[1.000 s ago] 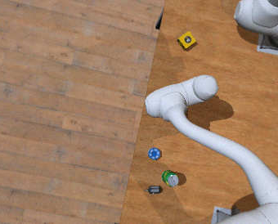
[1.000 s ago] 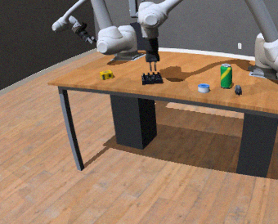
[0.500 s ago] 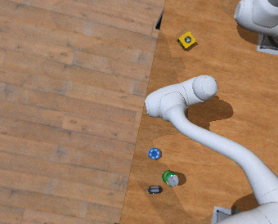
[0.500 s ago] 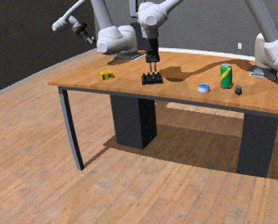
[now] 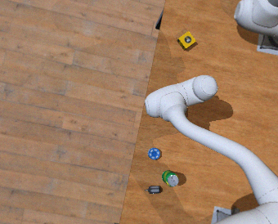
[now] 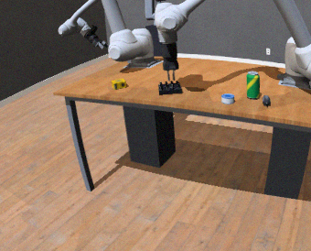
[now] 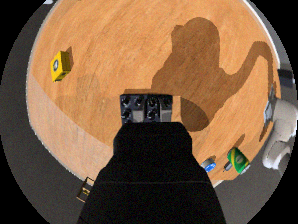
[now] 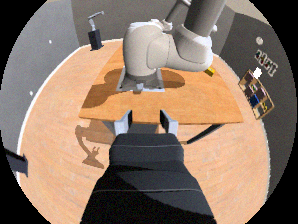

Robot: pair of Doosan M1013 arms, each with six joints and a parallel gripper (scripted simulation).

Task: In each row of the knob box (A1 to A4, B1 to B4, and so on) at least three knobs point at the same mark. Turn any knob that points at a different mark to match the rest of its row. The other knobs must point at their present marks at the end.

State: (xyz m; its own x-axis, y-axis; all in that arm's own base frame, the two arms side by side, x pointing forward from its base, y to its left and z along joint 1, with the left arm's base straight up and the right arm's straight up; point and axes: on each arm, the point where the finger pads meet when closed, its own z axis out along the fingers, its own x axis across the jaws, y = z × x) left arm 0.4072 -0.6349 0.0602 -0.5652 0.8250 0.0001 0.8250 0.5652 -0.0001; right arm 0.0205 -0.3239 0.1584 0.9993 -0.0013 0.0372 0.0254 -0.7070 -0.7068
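The black knob box (image 6: 170, 91) (image 7: 149, 110) stands on the table; the left arm hides it in the top view. The left wrist view shows a row of black knobs at its far edge and part of the row nearer the camera; the gripper body hides the rest. The knobs' pointing directions and marks are too small to read. My left gripper (image 6: 171, 80) (image 7: 152, 104) points down just above the box, fingers partly open, one on each side of a knob in the nearer visible row. My right gripper (image 8: 146, 115) is wide open and empty, away from the box.
A yellow block (image 5: 186, 40) (image 6: 119, 83) (image 7: 60, 66) lies to one side of the box. On the other side are a blue-and-white round tin (image 5: 154, 154) (image 6: 227, 99), a green can (image 5: 168, 178) (image 6: 252, 86) and a small dark object (image 5: 154, 190) (image 6: 266, 100). The table edge is near the box.
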